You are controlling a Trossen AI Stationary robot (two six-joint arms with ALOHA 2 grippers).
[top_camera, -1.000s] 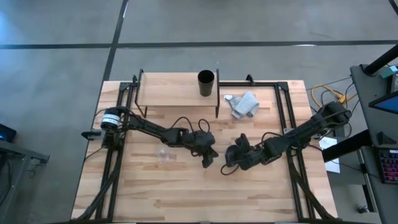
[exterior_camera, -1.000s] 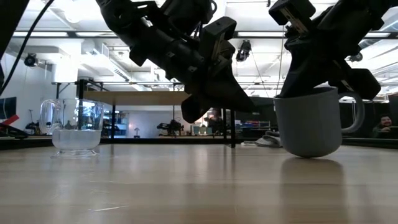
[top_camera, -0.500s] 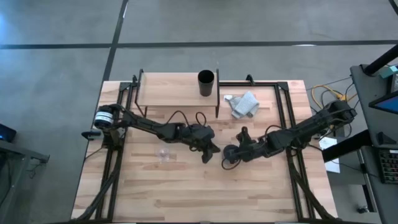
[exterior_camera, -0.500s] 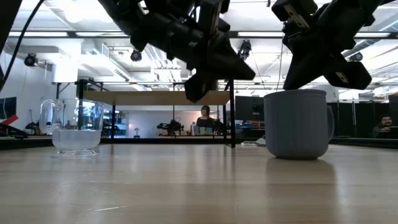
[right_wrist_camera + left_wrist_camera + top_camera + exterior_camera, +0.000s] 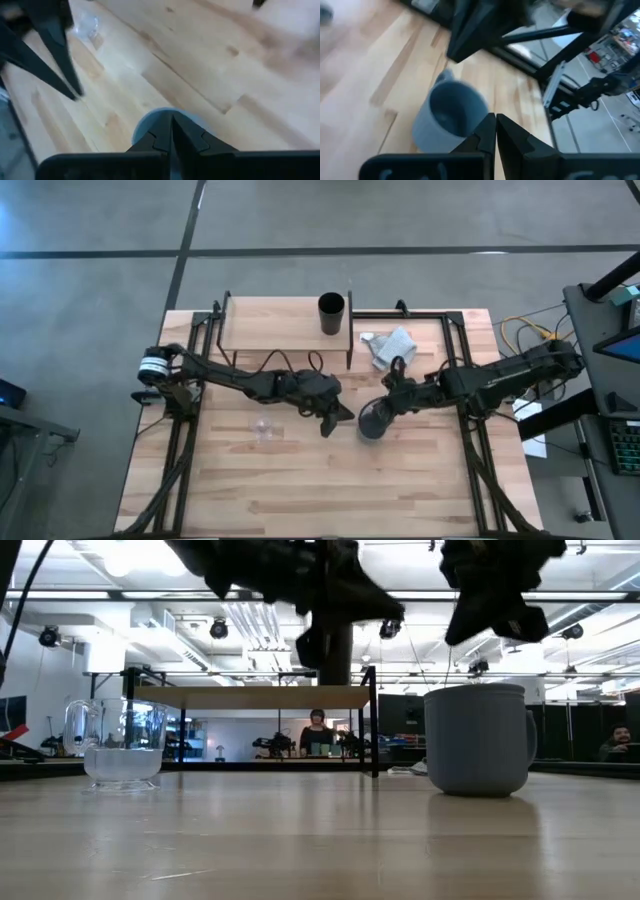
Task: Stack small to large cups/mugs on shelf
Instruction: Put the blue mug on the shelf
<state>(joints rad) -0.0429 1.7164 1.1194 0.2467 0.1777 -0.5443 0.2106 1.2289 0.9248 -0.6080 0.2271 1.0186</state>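
Note:
The blue-grey mug [image 5: 372, 421] stands upright on its base on the tabletop, mid-table; it also shows in the low view [image 5: 478, 752]. The clear glass cup [image 5: 264, 427] stands to its left. The black cup [image 5: 331, 313] stands on the right end of the shelf [image 5: 275, 325]. My left gripper [image 5: 330, 423] is shut, in the air just left of the mug. My right gripper [image 5: 386, 404] is shut, above the mug's far right side and clear of its rim [image 5: 150, 120].
A light grey cloth [image 5: 393, 347] lies on the table to the right of the shelf. Black metal frames run along the table's left and right sides. Bare tabletop lies toward the near edge [image 5: 330, 490]. People stand in the room beyond the table.
The mug, tilted and just off the table under my right gripper a second ago, now stands upright, a little farther left. My right gripper has risen clear of it toward the far right. My left gripper has also risen.

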